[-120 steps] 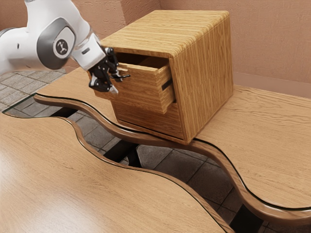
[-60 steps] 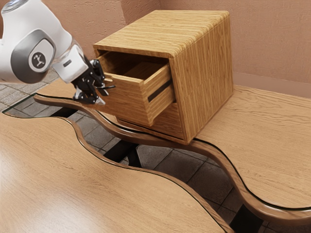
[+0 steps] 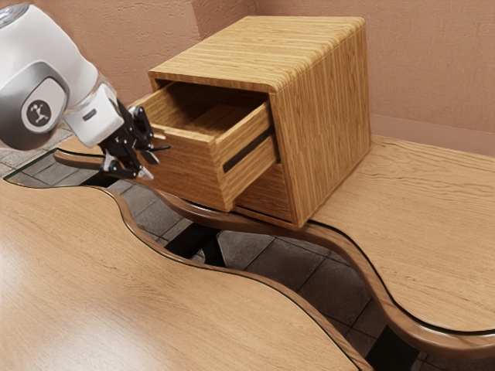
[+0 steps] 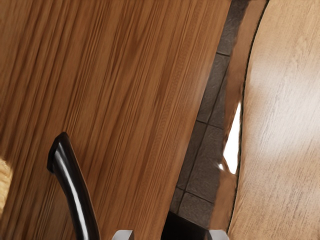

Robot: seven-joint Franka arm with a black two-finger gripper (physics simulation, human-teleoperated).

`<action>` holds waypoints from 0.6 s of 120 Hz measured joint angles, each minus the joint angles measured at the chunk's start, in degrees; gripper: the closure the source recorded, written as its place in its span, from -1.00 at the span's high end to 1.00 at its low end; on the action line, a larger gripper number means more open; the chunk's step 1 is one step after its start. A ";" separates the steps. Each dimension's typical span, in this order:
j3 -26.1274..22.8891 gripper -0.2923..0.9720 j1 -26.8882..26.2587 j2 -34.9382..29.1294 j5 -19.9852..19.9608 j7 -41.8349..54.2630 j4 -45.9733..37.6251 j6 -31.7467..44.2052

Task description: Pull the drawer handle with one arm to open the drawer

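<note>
A wooden cabinet (image 3: 309, 100) stands on the far table. Its top drawer (image 3: 209, 151) is pulled well out toward the exterior view's left, and its inside looks empty. A thin black handle (image 3: 157, 147) sits on the drawer front, and my gripper (image 3: 133, 151) is right at it, both fingers to one side of the bar. In the wrist view the black handle (image 4: 72, 192) curves off the drawer front (image 4: 115, 100). My two pale fingertips (image 4: 122, 234) stand apart beside it, wider than the bar.
A lower drawer (image 3: 263, 193) below it sits flush in the cabinet. A gap with tiled floor (image 3: 255, 251) runs between the cabinet's curved table edge (image 3: 356, 263) and the near table (image 3: 116, 301). A wall rises behind.
My hand has moved toward the exterior view's left and a little down. The drawer has come out with it, from slightly open to well extended.
</note>
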 joint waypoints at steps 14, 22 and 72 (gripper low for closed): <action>0.11 -0.75 0.16 -2.10 0.33 -0.34 -1.81 0.39; 0.02 -0.36 0.11 -2.58 0.58 -0.50 -2.78 0.40; 0.00 -0.48 -0.10 -5.95 1.80 -1.58 -6.07 0.52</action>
